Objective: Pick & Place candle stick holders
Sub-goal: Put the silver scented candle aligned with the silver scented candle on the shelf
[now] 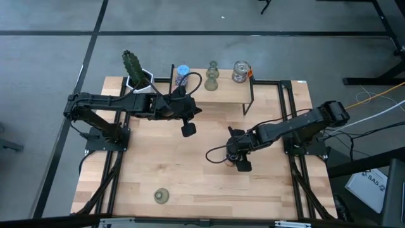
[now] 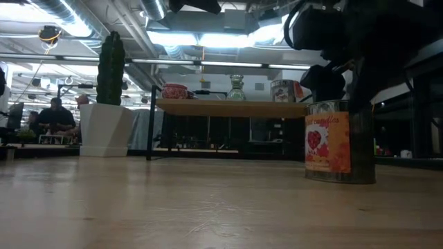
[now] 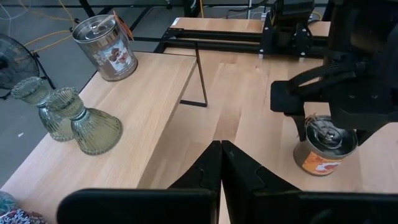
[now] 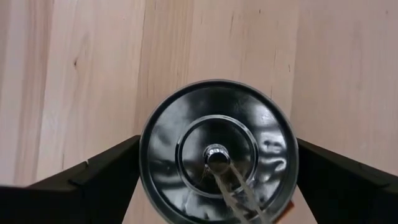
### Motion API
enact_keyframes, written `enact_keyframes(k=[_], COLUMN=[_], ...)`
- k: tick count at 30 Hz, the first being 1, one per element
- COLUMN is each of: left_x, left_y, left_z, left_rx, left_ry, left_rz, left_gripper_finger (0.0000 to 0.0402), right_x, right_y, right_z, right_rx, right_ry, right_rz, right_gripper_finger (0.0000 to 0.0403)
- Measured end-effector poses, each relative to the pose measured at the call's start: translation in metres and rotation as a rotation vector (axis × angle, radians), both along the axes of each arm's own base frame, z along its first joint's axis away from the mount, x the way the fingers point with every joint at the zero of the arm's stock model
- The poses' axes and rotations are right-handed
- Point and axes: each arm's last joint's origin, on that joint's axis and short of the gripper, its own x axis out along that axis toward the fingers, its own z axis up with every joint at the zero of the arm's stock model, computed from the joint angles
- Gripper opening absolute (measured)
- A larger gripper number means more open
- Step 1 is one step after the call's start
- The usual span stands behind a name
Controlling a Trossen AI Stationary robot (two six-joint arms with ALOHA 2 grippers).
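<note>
A shiny silvery cup with an orange label [image 2: 338,142] stands upright on the table, right of centre. My right gripper [image 4: 217,168] is open above it and points steeply down. Its two fingers [image 4: 102,180] stand on either side of the cup's round top [image 4: 214,134], with no plain touch. My left gripper [image 3: 221,163] is shut and empty, hanging over the table just in front of the shelf [image 1: 209,95]. On the shelf stand a blue speckled holder [image 1: 182,71], olive-green flared holders [image 3: 93,127] and another silvery cup [image 3: 106,38]. One olive-green holder [image 1: 162,196] sits near the front edge.
A white pot with a green cactus [image 1: 135,71] stands at the shelf's left end. The shelf has thin black wire legs [image 3: 200,78]. Black frame rails [image 1: 291,107] run along both sides of the table. Bare wood lies between the two arms and toward the front.
</note>
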Motion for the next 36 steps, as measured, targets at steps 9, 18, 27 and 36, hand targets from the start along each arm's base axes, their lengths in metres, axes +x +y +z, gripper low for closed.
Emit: enact_keyframes(k=[9, 18, 27, 36], left_x=[0.0, 0.0, 0.0, -0.0024], left_y=[-0.0001, -0.0002, -0.0002, -0.0002], left_z=[0.0, -0.0001, -0.0001, 0.0045], left_rx=[0.005, 0.005, 0.008, 0.008], left_ry=[0.003, 0.004, 0.006, -0.021], left_rz=[-0.006, -0.011, -0.015, -0.015], left_gripper_finger=[0.0002, 0.0002, 0.0002, 0.0002], right_x=[0.0008, 0.0009, 0.0007, 0.0005], right_y=[0.0002, 0.0002, 0.0001, 0.0], right_z=[-0.0021, -0.0024, -0.0024, -0.0021], right_rx=[-0.005, -0.006, -0.005, -0.005], right_ry=[0.006, 0.008, 0.01, 0.009], right_rz=[0.007, 0.006, -0.002, -0.005], right_gripper_finger=[0.0388, 0.0388, 0.0378, 0.0363])
